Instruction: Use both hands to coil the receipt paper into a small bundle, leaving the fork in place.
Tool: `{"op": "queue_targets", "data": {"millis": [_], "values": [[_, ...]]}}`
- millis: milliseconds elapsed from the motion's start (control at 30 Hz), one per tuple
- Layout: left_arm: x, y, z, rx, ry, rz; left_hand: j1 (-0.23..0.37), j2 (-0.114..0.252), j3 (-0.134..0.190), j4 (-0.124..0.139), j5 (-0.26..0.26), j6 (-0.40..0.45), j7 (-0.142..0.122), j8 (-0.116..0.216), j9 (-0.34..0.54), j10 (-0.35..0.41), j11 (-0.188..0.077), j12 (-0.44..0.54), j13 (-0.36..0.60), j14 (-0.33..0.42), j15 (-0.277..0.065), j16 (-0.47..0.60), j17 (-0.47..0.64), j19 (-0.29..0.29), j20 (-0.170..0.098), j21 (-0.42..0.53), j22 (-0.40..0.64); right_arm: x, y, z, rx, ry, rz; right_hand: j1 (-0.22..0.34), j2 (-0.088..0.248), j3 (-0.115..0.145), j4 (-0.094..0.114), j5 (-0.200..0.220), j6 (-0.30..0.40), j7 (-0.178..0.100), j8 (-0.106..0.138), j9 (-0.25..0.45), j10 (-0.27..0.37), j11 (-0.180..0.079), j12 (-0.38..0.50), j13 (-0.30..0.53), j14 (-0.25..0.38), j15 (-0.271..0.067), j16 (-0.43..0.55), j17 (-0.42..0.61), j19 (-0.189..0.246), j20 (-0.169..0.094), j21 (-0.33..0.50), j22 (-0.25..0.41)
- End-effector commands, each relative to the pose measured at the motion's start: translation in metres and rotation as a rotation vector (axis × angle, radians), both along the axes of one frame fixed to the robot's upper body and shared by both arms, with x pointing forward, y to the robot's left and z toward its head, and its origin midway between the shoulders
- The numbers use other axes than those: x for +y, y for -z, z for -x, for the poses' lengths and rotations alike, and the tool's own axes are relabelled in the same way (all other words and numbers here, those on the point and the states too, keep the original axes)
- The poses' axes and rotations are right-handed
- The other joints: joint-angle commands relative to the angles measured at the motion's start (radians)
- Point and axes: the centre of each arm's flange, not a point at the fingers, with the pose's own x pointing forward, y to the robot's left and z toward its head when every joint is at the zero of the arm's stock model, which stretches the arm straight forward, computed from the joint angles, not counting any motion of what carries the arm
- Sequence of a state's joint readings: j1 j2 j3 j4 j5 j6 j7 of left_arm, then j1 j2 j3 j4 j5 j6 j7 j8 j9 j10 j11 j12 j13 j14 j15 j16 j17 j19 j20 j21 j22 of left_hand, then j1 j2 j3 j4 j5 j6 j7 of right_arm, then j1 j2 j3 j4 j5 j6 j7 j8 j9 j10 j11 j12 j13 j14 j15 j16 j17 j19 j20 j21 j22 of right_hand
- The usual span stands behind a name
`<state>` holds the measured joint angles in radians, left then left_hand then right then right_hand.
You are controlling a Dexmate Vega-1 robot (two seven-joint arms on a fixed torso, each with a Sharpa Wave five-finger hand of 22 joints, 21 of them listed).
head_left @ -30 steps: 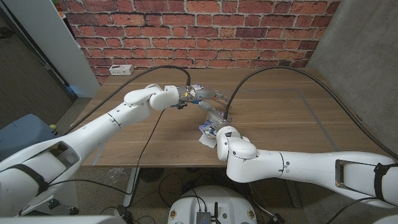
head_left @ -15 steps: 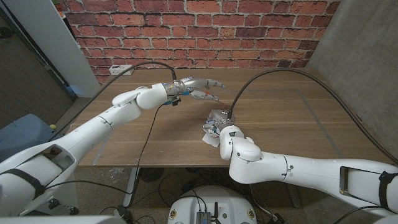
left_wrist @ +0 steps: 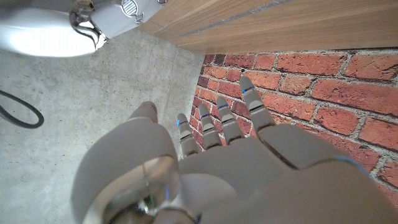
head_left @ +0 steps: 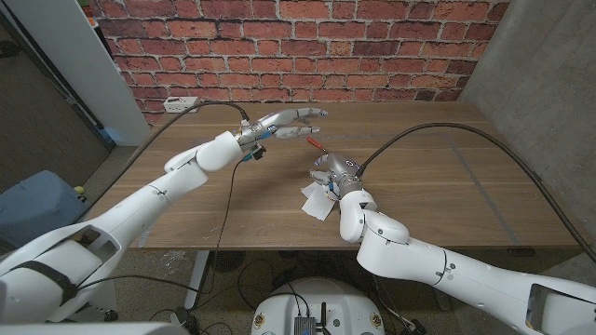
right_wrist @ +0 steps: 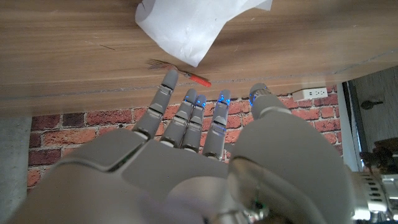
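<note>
The white receipt paper (head_left: 315, 201) lies loose and crumpled on the wooden table (head_left: 438, 186) near its front edge; it is also in the right wrist view (right_wrist: 198, 23). A fork with a red handle (head_left: 317, 143) lies just beyond it, seen as well as the fork (right_wrist: 186, 74) past my right fingertips. My right hand (head_left: 336, 173) hovers right by the paper, fingers stretched out, holding nothing. My left hand (head_left: 284, 123) is raised near the fork, fingers spread and empty (left_wrist: 217, 134).
A white power strip (head_left: 182, 102) sits at the table's far left corner by the brick wall. Black cables (head_left: 410, 135) arc over the table from both wrists. Bare wood lies to the right of my right arm.
Both hands were together at the paper. The left hand has swung up and a little away; the right hand has lifted off, leaving the paper on the table.
</note>
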<state>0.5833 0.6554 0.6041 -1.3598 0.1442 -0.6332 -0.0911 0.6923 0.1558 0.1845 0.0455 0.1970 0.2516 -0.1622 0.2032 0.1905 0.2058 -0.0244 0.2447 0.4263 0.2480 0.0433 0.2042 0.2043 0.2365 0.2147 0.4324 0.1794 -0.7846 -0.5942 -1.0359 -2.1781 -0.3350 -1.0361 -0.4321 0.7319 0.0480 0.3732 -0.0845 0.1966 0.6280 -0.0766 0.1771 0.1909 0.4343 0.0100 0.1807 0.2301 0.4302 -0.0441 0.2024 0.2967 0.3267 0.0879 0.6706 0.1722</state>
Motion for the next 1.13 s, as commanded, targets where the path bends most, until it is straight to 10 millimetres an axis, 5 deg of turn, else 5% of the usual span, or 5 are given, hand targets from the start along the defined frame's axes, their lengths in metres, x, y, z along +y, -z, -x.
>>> {"op": "queue_targets", "data": {"millis": [33, 200, 533, 733, 1133], "values": [[0.026, 0.01, -0.011, 0.072, 0.044, 0.143, -0.013, 0.0, 0.013, -0.001, 0.007, -0.019, 0.001, -0.01, 0.001, -0.012, 0.01, -0.009, -0.005, -0.017, 0.004, -0.008, 0.0, -0.011, -0.001, -0.009, 0.004, -0.021, -0.005, -0.008, -0.107, -0.044, -0.187, -0.008, -0.006, 0.008, -0.006, 0.002, -0.014, 0.002, 0.002, 0.002, -0.018, 0.009, 0.002, 0.001, -0.022, -0.028, -0.006, -0.003, -0.003, -0.012, -0.011, 0.003], [0.039, 0.013, -0.016, 0.108, 0.056, 0.19, -0.019, -0.003, 0.015, -0.003, 0.008, -0.024, -0.002, -0.013, 0.0, -0.028, 0.007, -0.018, -0.011, -0.034, -0.002, -0.014, -0.002, -0.015, -0.012, -0.014, 0.005, -0.028, -0.007, -0.015, -0.11, -0.077, -0.252, -0.02, -0.013, 0.006, -0.008, -0.001, -0.026, 0.007, 0.003, 0.002, -0.028, 0.016, 0.005, 0.001, -0.042, -0.019, -0.009, -0.007, -0.016, -0.019, -0.022, 0.002], [0.061, 0.016, -0.031, 0.2, 0.096, 0.283, -0.035, -0.006, 0.017, -0.003, 0.008, -0.03, 0.006, -0.015, -0.002, -0.033, 0.016, -0.025, -0.025, -0.058, -0.005, -0.018, -0.006, -0.028, -0.059, -0.026, 0.005, -0.051, -0.014, -0.026, -0.158, -0.138, -0.431, -0.048, -0.015, 0.008, -0.009, -0.003, -0.04, 0.009, 0.008, 0.002, -0.048, 0.01, 0.01, -0.003, -0.065, -0.011, -0.005, -0.016, -0.04, 0.085, -0.05, 0.001], [0.074, 0.022, -0.039, 0.26, 0.113, 0.325, -0.055, -0.003, 0.024, -0.004, 0.006, -0.037, 0.016, -0.018, -0.005, -0.049, 0.024, -0.037, -0.048, -0.111, -0.012, -0.029, -0.013, -0.061, -0.122, -0.05, 0.004, -0.064, -0.016, -0.034, -0.214, -0.143, -0.518, -0.066, -0.02, 0.006, -0.009, -0.004, -0.031, 0.014, 0.015, 0.002, -0.041, 0.015, 0.017, -0.005, -0.073, -0.008, -0.002, -0.022, -0.093, 0.102, -0.082, 0.001], [0.106, 0.049, -0.06, 0.383, 0.077, 0.579, -0.113, 0.056, 0.079, 0.048, 0.003, -0.063, 0.033, -0.024, -0.008, -0.102, 0.02, -0.055, -0.098, -0.193, -0.019, -0.027, -0.016, -0.097, -0.146, -0.08, 0.006, -0.069, -0.055, -0.066, -0.255, -0.212, -0.507, -0.09, -0.023, 0.015, -0.017, -0.002, 0.006, 0.031, 0.026, 0.0, 0.01, 0.016, 0.037, -0.011, -0.032, -0.02, 0.021, -0.038, -0.17, 0.106, -0.14, 0.0]]}}
